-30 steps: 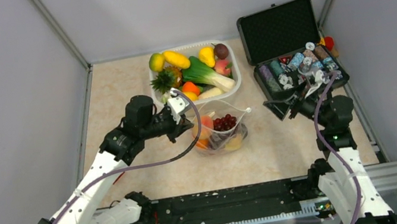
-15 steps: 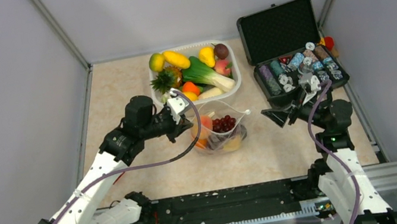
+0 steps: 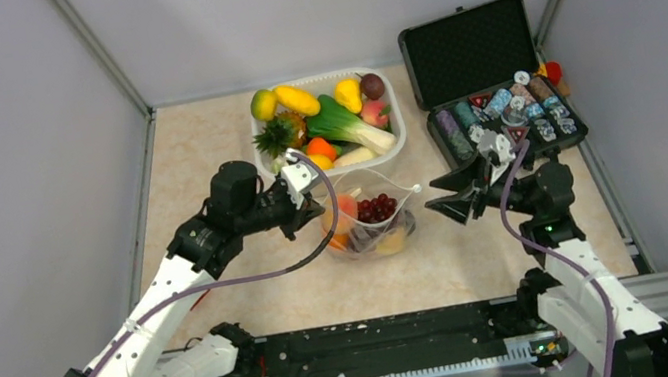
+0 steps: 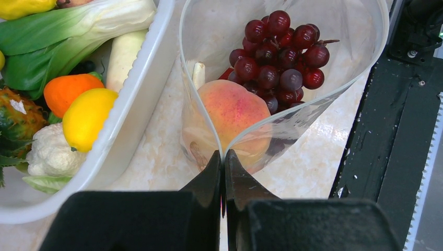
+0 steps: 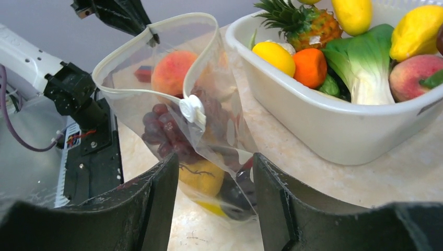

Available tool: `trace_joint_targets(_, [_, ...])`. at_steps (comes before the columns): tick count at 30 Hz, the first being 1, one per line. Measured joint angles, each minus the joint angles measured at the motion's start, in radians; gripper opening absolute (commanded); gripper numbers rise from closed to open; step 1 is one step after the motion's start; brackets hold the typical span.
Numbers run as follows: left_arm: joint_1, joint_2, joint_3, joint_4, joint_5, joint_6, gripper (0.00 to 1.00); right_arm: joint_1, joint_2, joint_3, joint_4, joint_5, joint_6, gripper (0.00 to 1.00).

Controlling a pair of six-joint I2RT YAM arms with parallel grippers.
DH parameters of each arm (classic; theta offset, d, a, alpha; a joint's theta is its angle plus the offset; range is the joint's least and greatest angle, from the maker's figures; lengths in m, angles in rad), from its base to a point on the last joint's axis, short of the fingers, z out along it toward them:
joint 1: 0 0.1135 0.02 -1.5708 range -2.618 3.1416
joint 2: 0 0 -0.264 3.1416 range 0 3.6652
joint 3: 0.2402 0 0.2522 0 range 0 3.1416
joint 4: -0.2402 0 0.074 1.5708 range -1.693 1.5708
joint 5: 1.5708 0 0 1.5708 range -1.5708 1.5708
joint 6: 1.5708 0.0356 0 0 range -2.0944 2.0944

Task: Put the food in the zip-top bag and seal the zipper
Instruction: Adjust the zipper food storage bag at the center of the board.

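Note:
The clear zip-top bag (image 3: 371, 223) stands open on the table in front of the white tub (image 3: 391, 151). It holds a peach (image 4: 232, 111), dark red grapes (image 4: 279, 52) and a yellow fruit (image 5: 201, 175). My left gripper (image 4: 223, 159) is shut on the bag's whitish zipper (image 4: 201, 112) at its left end and holds the mouth up; it also shows in the top view (image 3: 315, 207). The zipper's white slider (image 5: 192, 109) sits at the right end. My right gripper (image 5: 215, 172) is open, just right of the bag (image 3: 442, 203), its jaws level with the bag's raised mouth without touching.
The white tub holds more toy food: pineapple (image 3: 277, 137), bok choy (image 3: 345, 124), yellow fruits, a peach. An open black case (image 3: 486, 73) of chips stands at the back right, behind my right arm. The black rail (image 3: 385, 342) runs along the near edge.
My right gripper has moved left from the black case to the bag's right end, staying open. The left gripper and the bag have not moved.

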Motion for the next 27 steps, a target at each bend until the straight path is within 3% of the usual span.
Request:
trace_joint_targets(20, [0.000,0.001,-0.002,0.000,0.012,0.000,0.00,0.108,0.205,0.013,0.216,-0.053,-0.073,0.49])
trace_joint_targets(27, [0.000,0.001,-0.003,0.000,0.012,0.000,0.00,0.110,0.294,0.093,0.252,-0.117,-0.074,0.30])
